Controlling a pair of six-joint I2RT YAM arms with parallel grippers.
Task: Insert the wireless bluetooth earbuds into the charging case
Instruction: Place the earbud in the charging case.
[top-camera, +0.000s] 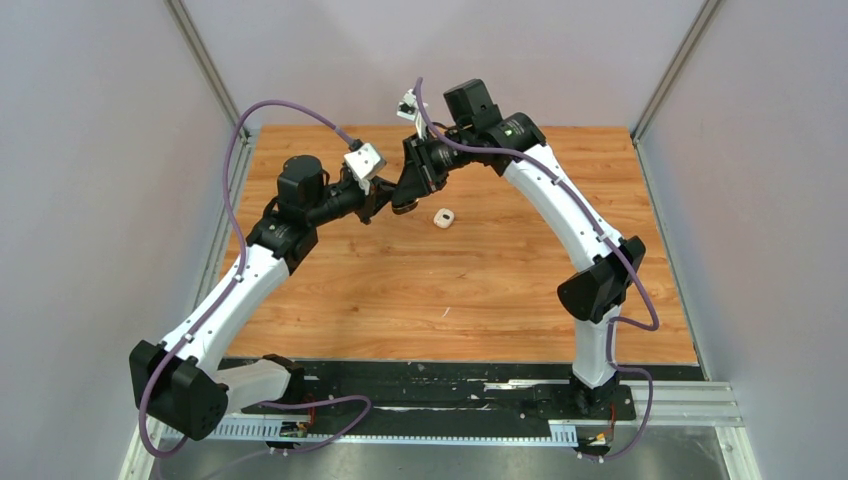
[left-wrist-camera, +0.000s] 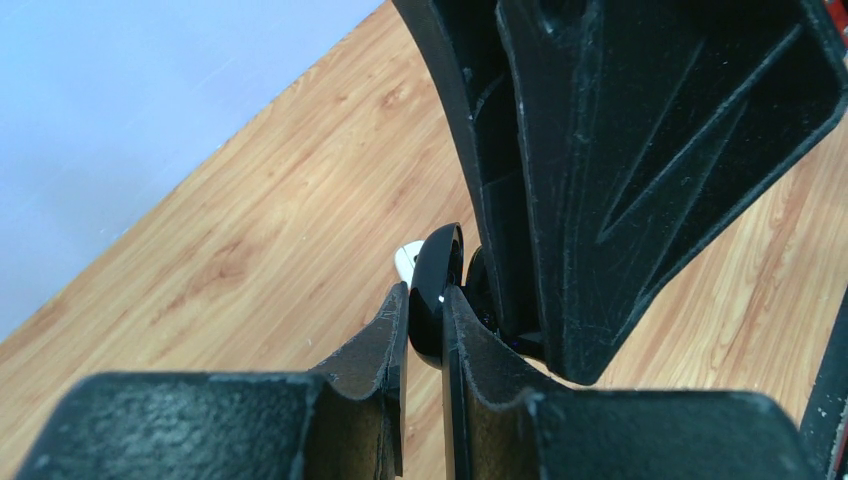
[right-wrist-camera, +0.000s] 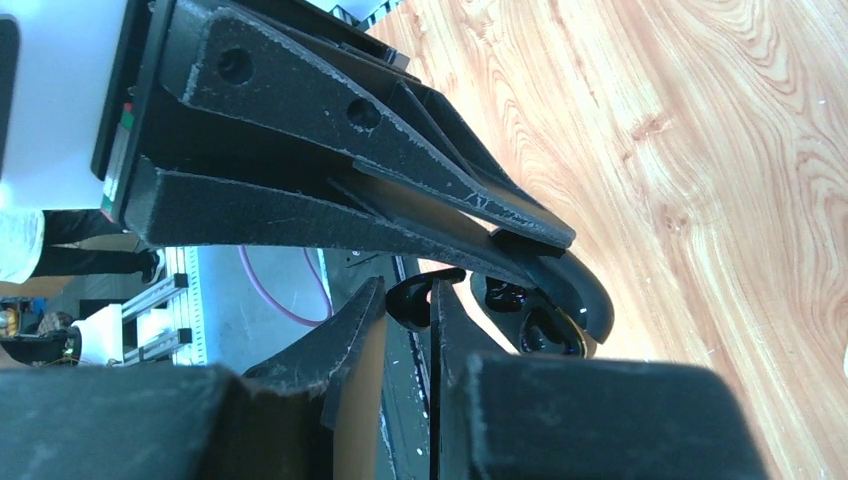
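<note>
While left gripper (left-wrist-camera: 425, 296) clamps charging case (left-wrist-camera: 437, 262); right gripper (right-wrist-camera: 408, 292) pinches black earbud (right-wrist-camera: 416, 299).

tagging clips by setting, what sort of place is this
Most likely a robotics lab test cell. A left arm and a right arm are mounted along a metal rail at the edge of a wood-grain table, boxed in by plain pale walls.
</note>
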